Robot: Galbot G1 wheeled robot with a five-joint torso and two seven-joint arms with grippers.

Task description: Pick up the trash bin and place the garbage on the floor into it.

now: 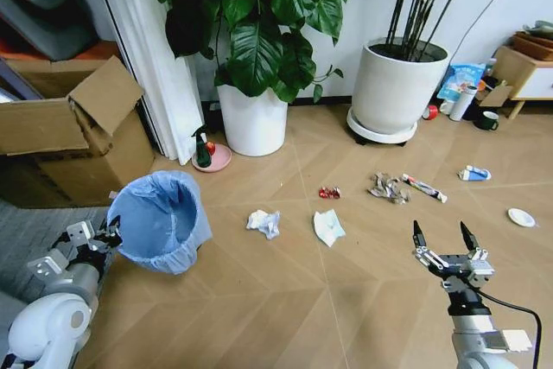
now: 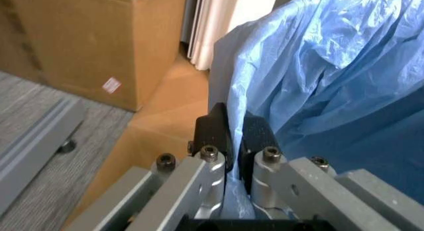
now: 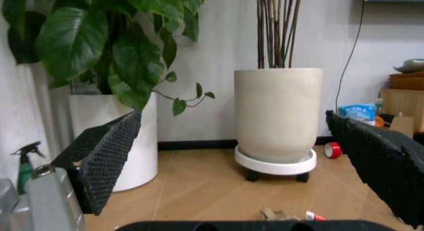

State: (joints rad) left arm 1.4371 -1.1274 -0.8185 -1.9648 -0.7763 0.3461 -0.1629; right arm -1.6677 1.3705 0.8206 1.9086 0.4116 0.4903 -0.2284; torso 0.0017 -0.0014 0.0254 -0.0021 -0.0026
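Note:
The trash bin [image 1: 164, 224], lined with a crinkly light blue bag [image 2: 331, 82], sits tilted at the left over the floor [image 1: 285, 300]. My left gripper [image 1: 111, 232] is shut on its rim; the left wrist view shows the black fingers [image 2: 213, 131] pinching the bag edge. Garbage lies scattered: crumpled white paper [image 1: 263, 222], a white scrap [image 1: 327, 227], a red wrapper [image 1: 329, 193], a grey-brown wrapper [image 1: 389, 187], a thin tube [image 1: 424, 187], a blue-white carton [image 1: 474, 174] and a white lid [image 1: 521, 217]. My right gripper [image 1: 442, 238] hangs open, nearer to me than the wrappers, holding nothing.
A cardboard box [image 1: 78, 127] stands behind the bin. Two large white plant pots [image 1: 253, 120] [image 1: 395, 84] line the back wall, with a spray bottle [image 1: 202, 149] on a pink dish between box and pot. A red tape roll [image 1: 430, 112] and mug [image 1: 488, 120] sit at the back right.

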